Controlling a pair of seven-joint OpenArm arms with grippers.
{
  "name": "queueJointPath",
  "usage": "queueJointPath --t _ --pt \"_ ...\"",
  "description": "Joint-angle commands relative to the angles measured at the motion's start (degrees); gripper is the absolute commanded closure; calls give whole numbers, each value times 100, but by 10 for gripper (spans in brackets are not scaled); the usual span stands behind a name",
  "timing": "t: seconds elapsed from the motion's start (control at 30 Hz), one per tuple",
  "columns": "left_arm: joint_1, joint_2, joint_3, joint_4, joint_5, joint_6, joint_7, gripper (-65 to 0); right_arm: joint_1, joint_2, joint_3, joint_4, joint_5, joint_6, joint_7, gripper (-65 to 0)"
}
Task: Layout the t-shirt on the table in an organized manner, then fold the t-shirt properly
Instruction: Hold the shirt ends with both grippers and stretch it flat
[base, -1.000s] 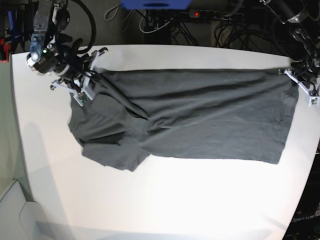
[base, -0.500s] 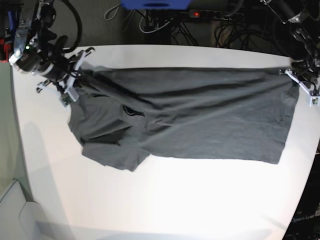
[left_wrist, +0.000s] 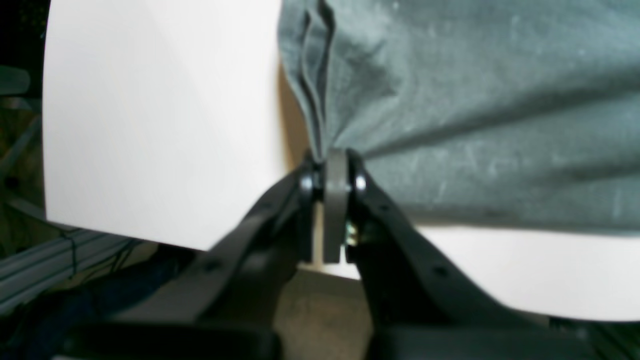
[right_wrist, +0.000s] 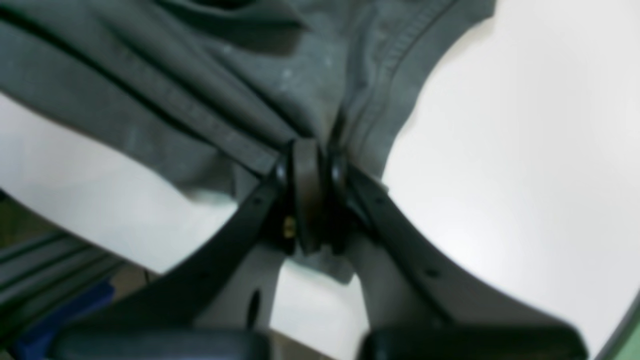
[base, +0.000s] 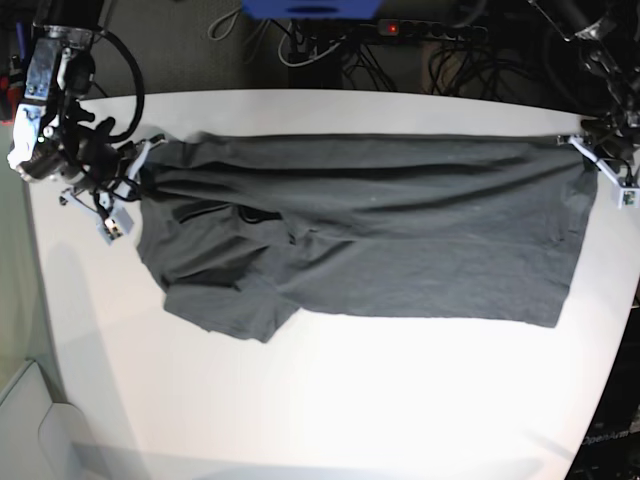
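Left wrist view
Shirt (left_wrist: 475, 100): dark grey cloth, spread over the upper right, pleated into tight folds where it runs down to the left gripper.
Left gripper (left_wrist: 334, 167): jaws pressed narrow, clamped on a bunched corner of the shirt's edge.
Table (left_wrist: 160, 120): white, bare to the left of the shirt and in a strip below it; rounded edge low in the view.

Right wrist view
Shirt (right_wrist: 210, 80): fills the upper left, drawn into long taut ridges that converge on the right gripper; stitched hem curving down its right side.
Right gripper (right_wrist: 307, 165): jaws squeezed together, pinching gathered cloth; a scrap of cloth hanging out just below the tips.
Table (right_wrist: 525, 150): white, open to the right of the shirt; a smaller patch below the shirt on the left.

Base view
Shirt (base: 400, 230): lying stretched sideways across the far half of the table, far edge pulled nearly straight between the two grippers; near its left end, rumpled, with a folded flap sticking out toward the near edge.
Right gripper (base: 135, 165): at the shirt's far left corner, closed on cloth.
Left gripper (base: 590, 148): at the shirt's far right corner, closed on cloth, close to the table's right rim.
Table (base: 330, 400): bare white surface nearer than the shirt.
Cables (base: 470, 60): dark tangle beyond the shirt's far edge, off the table.
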Motion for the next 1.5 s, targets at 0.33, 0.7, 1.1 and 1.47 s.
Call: queueJointPath --t 0.33,0.7,1.1,1.47 --pt "8 -114 -29 83 -35 11 -63 -6 615 128 21 -829 63 -21 234 -98" --pt "-1 -114 -29 144 -35 11 -63 -151 245 136 478 375 81 -21 190 -372" --pt "16 -114 -662 162 -53 2 -45 -436 -599 -479 522 859 81 -21 243 -372" --pt "-362 9 -662 742 -167 11 78 -434 -256 -514 522 50 81 -21 243 -175"
